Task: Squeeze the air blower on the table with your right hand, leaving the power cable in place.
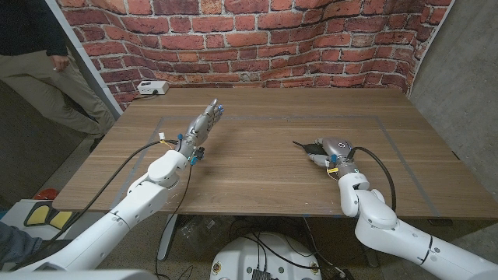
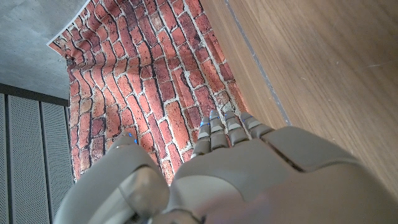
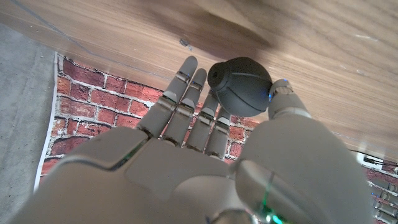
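While its fingers wrap a dark rubber bulb, the right robot hand (image 1: 333,153) sits at the centre right of the head view, low over the wooden tabletop (image 1: 257,167). The right wrist view shows the air blower (image 3: 240,86) pressed between the thumb and the fingers (image 3: 186,102), with the bulb seemingly round and not flattened; its black nozzle pokes out toward the picture's middle in the head view. The grasp looks made, but the fingers are now easing their grip on the bulb. Across the frame at centre left, the left robot hand (image 1: 201,126) hangs above the tabletop, fingers extended close together, holding nothing. A white power box (image 1: 150,89) lies at the upper-left edge.
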You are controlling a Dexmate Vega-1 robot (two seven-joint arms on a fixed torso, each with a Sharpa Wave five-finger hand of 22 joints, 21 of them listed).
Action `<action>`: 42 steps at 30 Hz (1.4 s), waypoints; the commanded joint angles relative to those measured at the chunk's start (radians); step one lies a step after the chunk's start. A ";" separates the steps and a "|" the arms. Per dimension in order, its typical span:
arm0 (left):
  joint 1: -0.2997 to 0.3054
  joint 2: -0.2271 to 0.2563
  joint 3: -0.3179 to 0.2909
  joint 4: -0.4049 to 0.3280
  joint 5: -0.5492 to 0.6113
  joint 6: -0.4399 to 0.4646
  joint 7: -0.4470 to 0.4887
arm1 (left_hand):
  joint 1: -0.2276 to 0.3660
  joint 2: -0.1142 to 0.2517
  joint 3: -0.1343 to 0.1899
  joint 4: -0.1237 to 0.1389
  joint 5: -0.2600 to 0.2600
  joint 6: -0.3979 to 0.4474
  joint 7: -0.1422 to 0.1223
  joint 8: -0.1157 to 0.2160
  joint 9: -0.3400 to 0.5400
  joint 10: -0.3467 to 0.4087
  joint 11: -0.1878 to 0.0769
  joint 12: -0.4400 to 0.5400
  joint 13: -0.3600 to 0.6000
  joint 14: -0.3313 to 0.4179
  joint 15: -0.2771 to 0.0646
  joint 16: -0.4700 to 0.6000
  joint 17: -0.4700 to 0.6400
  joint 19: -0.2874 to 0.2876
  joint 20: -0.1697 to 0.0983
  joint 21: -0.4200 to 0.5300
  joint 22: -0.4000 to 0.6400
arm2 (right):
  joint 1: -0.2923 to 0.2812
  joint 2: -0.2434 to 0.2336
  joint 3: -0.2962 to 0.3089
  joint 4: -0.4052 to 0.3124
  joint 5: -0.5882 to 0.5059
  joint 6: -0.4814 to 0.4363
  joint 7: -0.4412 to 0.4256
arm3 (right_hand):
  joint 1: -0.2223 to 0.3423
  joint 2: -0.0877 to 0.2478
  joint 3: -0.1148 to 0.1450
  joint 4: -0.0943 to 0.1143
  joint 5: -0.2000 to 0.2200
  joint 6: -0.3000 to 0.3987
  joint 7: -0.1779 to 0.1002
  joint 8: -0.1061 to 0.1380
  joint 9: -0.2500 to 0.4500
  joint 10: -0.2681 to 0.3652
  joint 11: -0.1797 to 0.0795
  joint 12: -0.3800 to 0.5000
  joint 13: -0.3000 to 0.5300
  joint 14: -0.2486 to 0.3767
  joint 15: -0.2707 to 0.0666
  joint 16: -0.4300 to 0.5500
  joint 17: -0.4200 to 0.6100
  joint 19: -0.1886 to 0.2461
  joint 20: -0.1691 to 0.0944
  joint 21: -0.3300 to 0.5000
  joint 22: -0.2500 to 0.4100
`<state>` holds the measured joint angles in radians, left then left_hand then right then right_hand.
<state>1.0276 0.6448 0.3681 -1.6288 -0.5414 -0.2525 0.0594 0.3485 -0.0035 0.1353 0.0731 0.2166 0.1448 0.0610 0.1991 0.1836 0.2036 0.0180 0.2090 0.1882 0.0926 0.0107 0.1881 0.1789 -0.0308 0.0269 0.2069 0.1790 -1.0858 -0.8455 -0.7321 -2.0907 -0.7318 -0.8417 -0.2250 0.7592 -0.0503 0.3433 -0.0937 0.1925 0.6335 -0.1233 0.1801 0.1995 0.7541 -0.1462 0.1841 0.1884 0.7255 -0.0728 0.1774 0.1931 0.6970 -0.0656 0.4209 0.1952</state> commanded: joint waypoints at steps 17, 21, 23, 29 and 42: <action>-0.017 -0.005 0.008 0.020 -0.005 -0.002 -0.017 | 0.005 0.009 -0.003 -0.001 -0.002 0.015 -0.003 0.003 0.004 0.007 -0.005 0.000 0.005 0.012 -0.006 0.001 0.003 -0.006 0.003 0.000 0.006 | 0.039 -0.014 -0.036 -0.022 -0.024 -0.065 0.085 | -0.042 -0.011 -0.019 -0.001 0.007 -0.103 0.017 -0.003 0.004 -0.108 0.011 0.000 0.007 -0.098 -0.025 -0.004 0.006 -0.074 -0.039 -0.032 0.000; -0.018 -0.005 0.008 0.020 -0.006 0.000 -0.018 | 0.005 0.010 -0.003 0.000 -0.002 0.018 -0.003 0.004 0.004 0.008 -0.004 0.000 0.005 0.014 -0.005 0.001 0.003 -0.006 0.003 0.001 0.006 | 0.031 -0.020 -0.024 -0.038 -0.016 -0.058 0.073 | -0.077 -0.019 -0.036 0.011 0.006 -0.138 0.026 -0.002 0.004 -0.136 0.020 0.005 0.008 -0.135 -0.007 -0.005 0.007 -0.097 -0.026 -0.042 -0.001; -0.018 -0.003 0.008 0.018 -0.007 0.003 -0.018 | 0.005 0.011 -0.003 0.000 -0.002 0.019 -0.002 0.004 0.004 0.008 -0.004 0.000 0.005 0.014 -0.005 0.001 0.003 -0.006 0.003 0.001 0.006 | 0.027 -0.026 -0.016 -0.049 -0.011 -0.051 0.070 | -0.096 -0.022 -0.044 0.018 0.005 -0.155 0.026 -0.002 0.004 -0.150 0.030 0.006 0.009 -0.146 0.002 -0.003 0.008 -0.111 -0.018 -0.048 -0.001; -0.016 0.001 0.008 0.013 -0.007 0.013 -0.014 | 0.006 0.012 -0.003 0.000 -0.002 0.023 -0.002 0.005 0.004 0.009 -0.003 0.000 0.005 0.015 -0.004 0.001 0.003 -0.007 0.003 0.001 0.006 | -0.024 -0.026 0.073 -0.082 0.096 0.013 0.011 | -0.179 -0.009 -0.071 0.058 0.000 -0.182 0.037 0.005 0.006 -0.177 0.053 0.015 0.010 -0.196 0.036 -0.002 0.012 -0.120 0.018 -0.056 -0.002; -0.015 0.003 0.009 0.013 -0.005 0.012 -0.015 | 0.007 0.015 -0.004 0.000 -0.003 0.024 -0.002 0.005 0.004 0.008 -0.002 -0.001 0.005 0.015 -0.004 0.001 0.003 -0.006 0.002 0.001 0.006 | -0.154 0.021 0.303 -0.005 0.408 0.369 -0.230 | -0.328 0.021 -0.116 0.122 -0.011 -0.226 0.070 0.009 0.005 -0.283 0.164 0.009 0.011 -0.322 0.105 -0.002 0.007 -0.207 0.074 -0.118 -0.012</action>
<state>1.0123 0.6450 0.3757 -1.6144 -0.5478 -0.2436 0.0444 0.3460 0.0125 0.1354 0.0731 0.2165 0.1574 0.0592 0.1991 0.1836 0.2036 0.0180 0.2090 0.1882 0.0978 0.0055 0.1881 0.1790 -0.0308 0.0268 0.2069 0.1844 -1.1513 -0.8573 -0.5891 -2.1539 -0.5605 -0.7556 -0.2831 0.4518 -0.0334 0.2278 0.0168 0.1845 0.4172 -0.0572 0.1852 0.2025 0.4969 0.0038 0.1965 0.1986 0.4240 0.0250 0.1736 0.1998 0.5095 0.0082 0.3144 0.1812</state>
